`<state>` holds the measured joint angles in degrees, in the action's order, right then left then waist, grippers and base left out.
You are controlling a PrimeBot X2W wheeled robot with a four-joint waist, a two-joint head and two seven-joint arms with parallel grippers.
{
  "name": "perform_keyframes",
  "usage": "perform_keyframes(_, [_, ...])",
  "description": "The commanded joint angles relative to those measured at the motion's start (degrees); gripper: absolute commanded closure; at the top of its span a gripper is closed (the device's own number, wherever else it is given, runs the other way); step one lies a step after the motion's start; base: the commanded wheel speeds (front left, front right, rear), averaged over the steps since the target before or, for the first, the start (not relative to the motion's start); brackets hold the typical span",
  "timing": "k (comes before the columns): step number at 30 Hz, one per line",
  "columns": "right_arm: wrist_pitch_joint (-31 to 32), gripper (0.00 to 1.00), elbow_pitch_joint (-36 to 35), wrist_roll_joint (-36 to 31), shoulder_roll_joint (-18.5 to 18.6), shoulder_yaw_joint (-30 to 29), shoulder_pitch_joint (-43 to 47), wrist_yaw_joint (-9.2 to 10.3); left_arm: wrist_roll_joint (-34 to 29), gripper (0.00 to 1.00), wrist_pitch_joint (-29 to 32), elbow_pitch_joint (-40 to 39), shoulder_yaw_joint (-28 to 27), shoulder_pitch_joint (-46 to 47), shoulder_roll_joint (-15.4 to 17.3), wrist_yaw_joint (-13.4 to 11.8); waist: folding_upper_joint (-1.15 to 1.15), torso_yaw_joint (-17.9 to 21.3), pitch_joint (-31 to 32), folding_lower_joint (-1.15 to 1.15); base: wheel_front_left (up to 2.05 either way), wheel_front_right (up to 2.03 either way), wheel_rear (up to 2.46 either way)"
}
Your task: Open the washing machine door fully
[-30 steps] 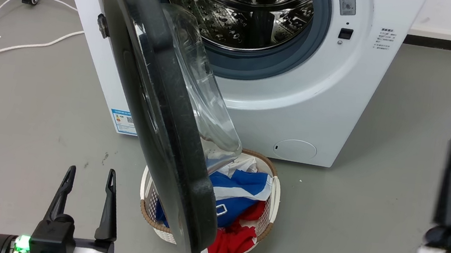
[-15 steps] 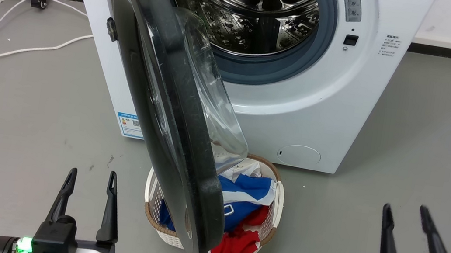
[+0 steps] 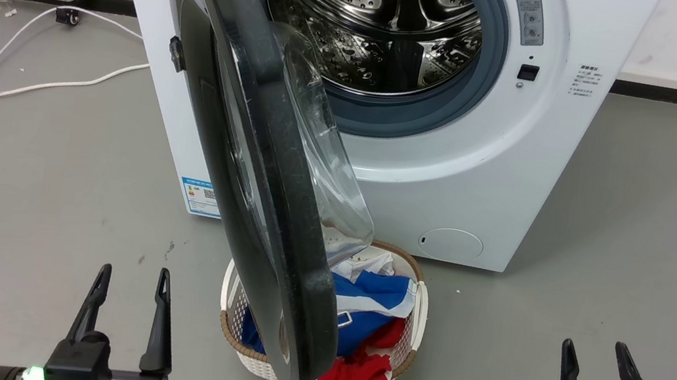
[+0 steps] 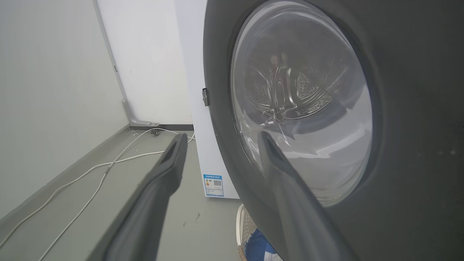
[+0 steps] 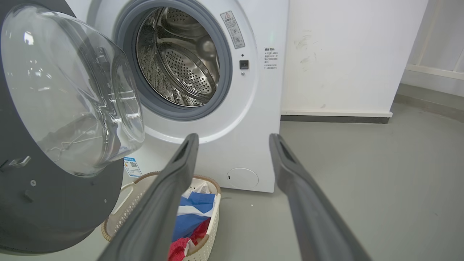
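Head high, facing down; wrists low, flanking shared washing machine door

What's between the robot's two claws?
In the head view, the open washing machine door and a laundry basket of clothes lie between the left gripper and right gripper.

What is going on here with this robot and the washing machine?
A two-armed robot faces a white washing machine whose round black door is swung out, roughly at a right angle to the front, next to a laundry basket of clothes. Neither gripper touches the door: the left gripper and the right gripper are both open and empty, low on either side of it. The door could probably swing further, so the opening may not be finished.
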<state>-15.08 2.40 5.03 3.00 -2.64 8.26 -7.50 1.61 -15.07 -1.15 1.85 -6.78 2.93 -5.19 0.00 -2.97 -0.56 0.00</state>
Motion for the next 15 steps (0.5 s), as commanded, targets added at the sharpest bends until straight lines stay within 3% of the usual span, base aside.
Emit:
perform_keyframes(1, [-0.1, 0.00, 0.1, 0.2, -0.2, 0.1, 0.3, 0.01, -0.1, 0.77, -0.2, 0.1, -0.2, -0.4, 0.0, -0.2, 0.00, 0.1, 0.0, 0.00, 0.00, 0.00, 0.00])
perform_keyframes(2, [-0.1, 0.00, 0.1, 0.4, -0.2, 0.2, 0.3, 0.01, -0.1, 1.00, -0.2, 0.1, -0.3, -0.3, 0.0, -0.3, 0.00, 0.2, 0.1, 0.00, 0.00, 0.00, 0.00])
perform_keyframes(7, [-0.1, 0.00, -0.1, 0.7, -0.2, 0.4, 0.2, 0.01, -0.5, 1.00, -0.1, -3.2, -2.0, 0.8, 0.1, -1.2, 0.00, 0.5, 0.4, 0.00, 0.00, 0.00, 0.00])
perform_keyframes(15, [-0.1, 0.00, -0.6, 1.1, -0.2, 0.7, 0.7, 0.01, -3.9, 1.00, -0.1, -19.7, -0.1, 6.1, 2.1, -1.1, 0.00, 0.5, 0.8, 0.00, 0.00, 0.00, 0.00])
